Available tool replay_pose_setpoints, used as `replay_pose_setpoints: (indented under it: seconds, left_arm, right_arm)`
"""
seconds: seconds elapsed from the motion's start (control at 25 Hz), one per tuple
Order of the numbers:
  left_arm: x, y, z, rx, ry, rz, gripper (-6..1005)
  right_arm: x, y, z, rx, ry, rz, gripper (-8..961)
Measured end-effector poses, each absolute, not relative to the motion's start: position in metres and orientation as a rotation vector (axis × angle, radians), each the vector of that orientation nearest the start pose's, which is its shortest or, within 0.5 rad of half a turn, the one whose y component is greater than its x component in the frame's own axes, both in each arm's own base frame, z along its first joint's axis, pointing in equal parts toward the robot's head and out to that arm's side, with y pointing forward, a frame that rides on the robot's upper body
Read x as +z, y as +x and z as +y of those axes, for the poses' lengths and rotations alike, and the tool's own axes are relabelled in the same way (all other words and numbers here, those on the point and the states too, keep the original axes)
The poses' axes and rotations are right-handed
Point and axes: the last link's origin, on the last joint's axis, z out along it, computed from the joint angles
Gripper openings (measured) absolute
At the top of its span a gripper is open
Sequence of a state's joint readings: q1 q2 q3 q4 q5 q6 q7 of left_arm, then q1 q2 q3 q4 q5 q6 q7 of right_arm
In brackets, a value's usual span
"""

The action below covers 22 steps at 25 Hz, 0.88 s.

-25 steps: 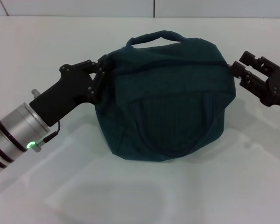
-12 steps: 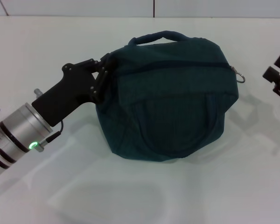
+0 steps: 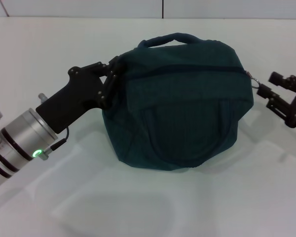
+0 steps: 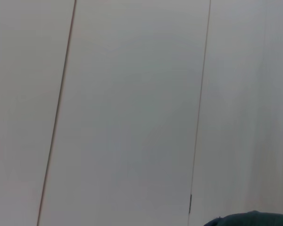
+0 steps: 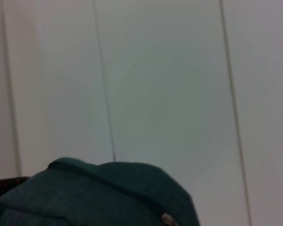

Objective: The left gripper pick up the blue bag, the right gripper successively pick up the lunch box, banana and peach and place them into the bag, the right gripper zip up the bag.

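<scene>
1. Two black robot grippers flank a dark blue fabric bag (image 3: 177, 103) with a looped carry handle, which stands upright in the middle of a white counter (image 3: 148, 207).
2. At the bag's left end, the left gripper (image 3: 110, 79) is clamped together on the fabric by the top seam, holding that end steady.
3. At the bag's right end, the right gripper (image 3: 272, 90) sits just beside a small silver ring zipper pull (image 3: 254, 80), with its jaws apart and empty. Whether a fingertip touches the ring is hard to tell from the head view.
4. A dark zipper line (image 3: 187, 69) runs across the top of the bag and looks closed along its full length, with the pull at the far right.
5. No lunch box, banana or peach is in view on the counter, so they are probably inside the bag.
6. My judgement: the zipping step is in hand or just finishing. The next move calls for closing the right gripper on the ring pull.
</scene>
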<state>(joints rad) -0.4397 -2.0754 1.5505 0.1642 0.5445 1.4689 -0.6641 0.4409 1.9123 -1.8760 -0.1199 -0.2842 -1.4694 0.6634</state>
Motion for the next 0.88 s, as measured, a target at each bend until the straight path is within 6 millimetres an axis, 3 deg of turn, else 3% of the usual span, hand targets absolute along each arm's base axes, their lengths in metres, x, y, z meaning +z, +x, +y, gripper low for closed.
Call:
replay_pose_setpoints:
  seconds: [0.32, 0.88]
  left_arm:
    - [-0.042, -0.264, 0.298, -1.172, -2.168, -0.457, 49]
    - [-0.041, -0.265, 0.298, -1.172, -2.164, -0.456, 83]
  right_arm:
    - [-0.01, 0.293, 0.313, 0.949, -2.334, 0.375, 397]
    - [-0.015, 0.282, 0.325, 0.948, -2.345, 0.354, 316]
